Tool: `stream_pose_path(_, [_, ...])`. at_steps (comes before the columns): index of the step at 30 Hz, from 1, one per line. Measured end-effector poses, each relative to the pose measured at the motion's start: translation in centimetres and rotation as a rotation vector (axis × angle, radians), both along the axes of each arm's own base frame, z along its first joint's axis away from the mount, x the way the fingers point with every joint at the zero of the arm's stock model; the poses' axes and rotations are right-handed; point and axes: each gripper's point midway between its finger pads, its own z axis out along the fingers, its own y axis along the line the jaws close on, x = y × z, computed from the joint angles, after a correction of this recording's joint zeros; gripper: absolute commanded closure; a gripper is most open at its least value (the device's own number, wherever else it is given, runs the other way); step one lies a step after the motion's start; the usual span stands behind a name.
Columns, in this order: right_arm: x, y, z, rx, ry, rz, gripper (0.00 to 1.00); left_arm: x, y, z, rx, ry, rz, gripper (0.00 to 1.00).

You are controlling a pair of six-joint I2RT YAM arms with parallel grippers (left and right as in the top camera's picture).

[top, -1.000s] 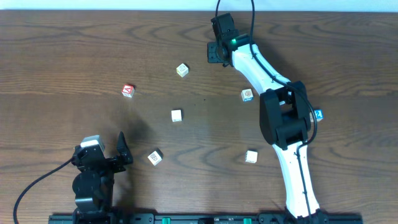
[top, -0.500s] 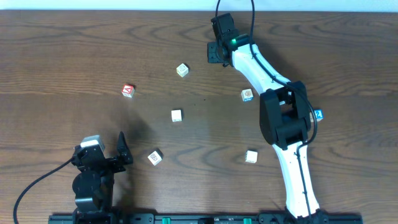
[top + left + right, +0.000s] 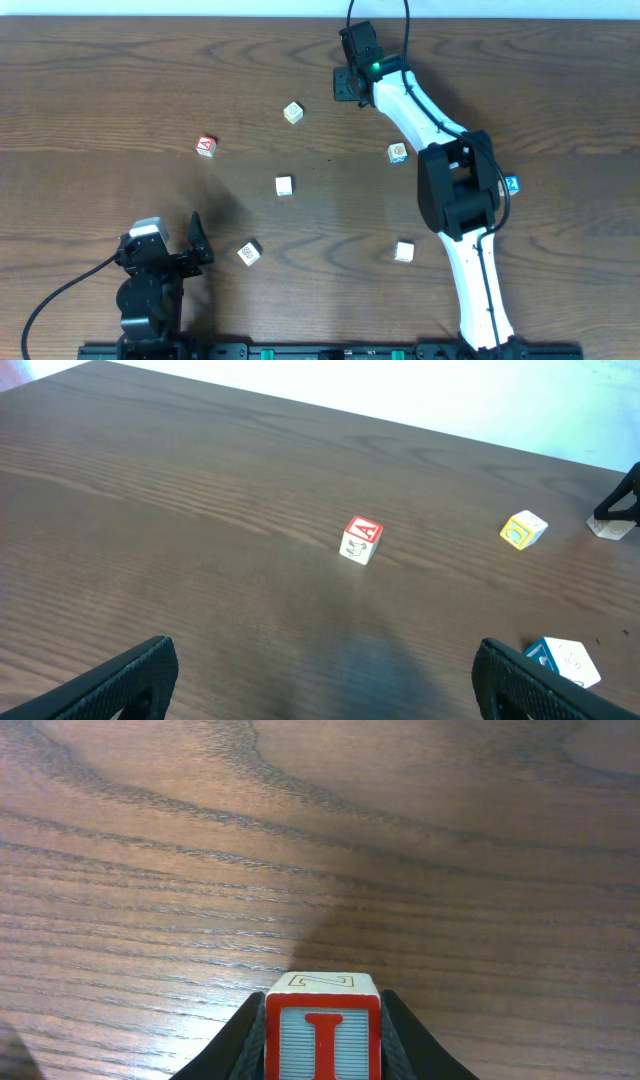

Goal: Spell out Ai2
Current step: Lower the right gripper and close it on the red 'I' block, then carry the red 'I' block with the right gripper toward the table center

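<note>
The right tool (image 3: 347, 86), near the tabletop's far edge, clasps the I cube (image 3: 322, 1038) between its fingers. The A cube (image 3: 205, 146) lies left of centre, the 2 cube (image 3: 512, 184) near the right edge. The left tool (image 3: 325, 675) gapes wide.

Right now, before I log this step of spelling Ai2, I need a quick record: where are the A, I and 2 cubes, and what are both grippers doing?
red-faced wooden A cube: loose on the dark wooden table, left of centre
white cube with red I: between the fingers of the right gripper, far side
blue cube with white 2: loose, right side
left gripper: open, empty, near edge
right gripper: fingers hug the I cube; firm grip unclear
word: not assembled
</note>
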Motion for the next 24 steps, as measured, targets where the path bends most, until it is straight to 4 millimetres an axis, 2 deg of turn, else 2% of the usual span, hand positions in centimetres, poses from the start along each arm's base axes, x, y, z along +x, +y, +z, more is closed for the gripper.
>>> stream_pose_path(3, [0.0,0.0,0.0,0.0,0.001,0.0,0.91,0.0,0.0,0.0,0.0,0.0,0.0,0.05])
stream_pose_path(8, [-0.1,0.0,0.0,-0.001,0.003,0.0,0.98,0.0,0.0,0.0,0.0,0.0,0.0,0.05])
stream_pose_path(19, [-1.3,-0.4,0.5,-0.022,0.057,0.002,0.99,0.0,0.0,0.0,0.0,0.0,0.0,0.05])
stream_pose_path(22, [-2.2,-0.1,2.4,-0.028,0.063,0.016,0.99,0.0,0.0,0.0,0.0,0.0,0.0,0.05])
stream_pose_path(23, [-2.4,0.1,3.6,-0.029,0.054,0.023,0.99,0.0,0.0,0.0,0.0,0.0,0.0,0.05])
stream_pose_path(24, [-2.9,0.6,5.7,-0.031,0.03,0.033,0.99,0.0,0.0,0.0,0.0,0.0,0.0,0.05])
